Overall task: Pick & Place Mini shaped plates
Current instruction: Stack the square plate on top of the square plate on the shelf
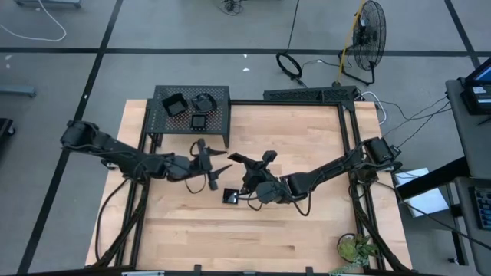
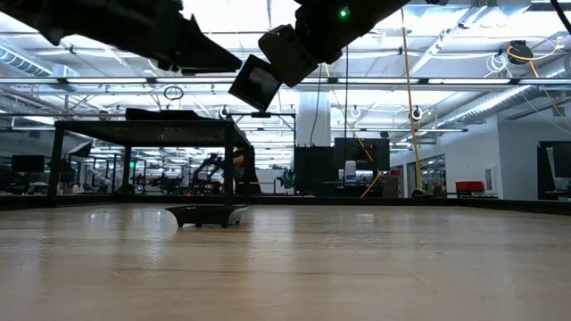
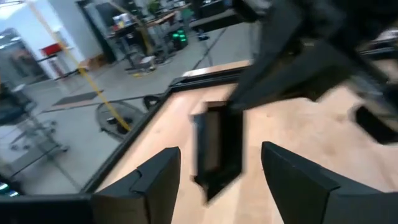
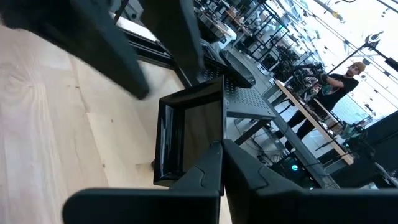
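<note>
Right end effector (image 1: 247, 161) is sitting at centre of the high view, fingers pinched shut on a square mini plate (image 4: 189, 134), holding it tilted above the desk (image 1: 307, 230). Left end effector (image 1: 213, 170) is hovering just beside it, fingers (image 3: 155, 180) spread wide, gripping nothing. Three more plates (image 1: 192, 107) are sitting on the mesh rack (image 1: 165, 126), upper left.

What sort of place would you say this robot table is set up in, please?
Most likely a large open robotics lab or workshop: a concrete floor with a standing fan and loose cables beside the table, and rows of workbenches under bright ceiling lights.
</note>
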Controlling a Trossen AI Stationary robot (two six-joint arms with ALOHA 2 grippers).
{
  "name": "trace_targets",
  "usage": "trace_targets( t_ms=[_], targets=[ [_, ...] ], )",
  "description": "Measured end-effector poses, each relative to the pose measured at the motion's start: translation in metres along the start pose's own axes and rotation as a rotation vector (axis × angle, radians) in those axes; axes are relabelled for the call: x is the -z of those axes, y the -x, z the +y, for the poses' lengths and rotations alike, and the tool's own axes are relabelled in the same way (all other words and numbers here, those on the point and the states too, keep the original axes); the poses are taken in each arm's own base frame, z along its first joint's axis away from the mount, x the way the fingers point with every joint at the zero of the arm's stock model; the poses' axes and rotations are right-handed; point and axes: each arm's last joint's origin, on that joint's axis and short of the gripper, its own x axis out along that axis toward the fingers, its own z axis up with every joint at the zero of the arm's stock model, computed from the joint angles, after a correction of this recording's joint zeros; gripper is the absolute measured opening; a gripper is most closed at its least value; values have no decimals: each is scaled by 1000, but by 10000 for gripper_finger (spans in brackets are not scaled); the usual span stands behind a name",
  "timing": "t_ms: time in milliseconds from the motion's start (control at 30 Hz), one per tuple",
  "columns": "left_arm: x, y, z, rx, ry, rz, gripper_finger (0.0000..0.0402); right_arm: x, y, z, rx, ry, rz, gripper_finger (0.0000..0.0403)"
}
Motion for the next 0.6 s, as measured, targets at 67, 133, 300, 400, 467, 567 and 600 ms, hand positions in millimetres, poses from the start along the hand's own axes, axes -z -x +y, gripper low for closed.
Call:
trace_targets(
  t_ms=[67, 133, 300, 400, 467, 567, 600],
  targets=[
    [-1, -4, 2, -40, 6, 4, 219, 0, 0, 0, -1, -1, -1, 0],
    [1, -6, 4, -61, 10, 11, 210, 0, 0, 0, -2, -4, -1, 0],
    [3, -8, 7, -78, 14, 20, 180, 0, 0, 0, -3, -4, -1, 0],
    [3, -8, 7, -78, 20, 20, 158, 0, 0, 0, -3, -4, -1, 0],
    [3, -8, 7, -69, 20, 18, 142, 0, 0, 0, -3, -4, -1, 0],
    [2, -8, 6, -29, 22, 11, 114, 0, 0, 0, -3, -6, -2, 0],
    [2, -8, 6, -16, 23, 8, 105, -1, 0, 0, -3, -11, -4, 0]
  ],
)
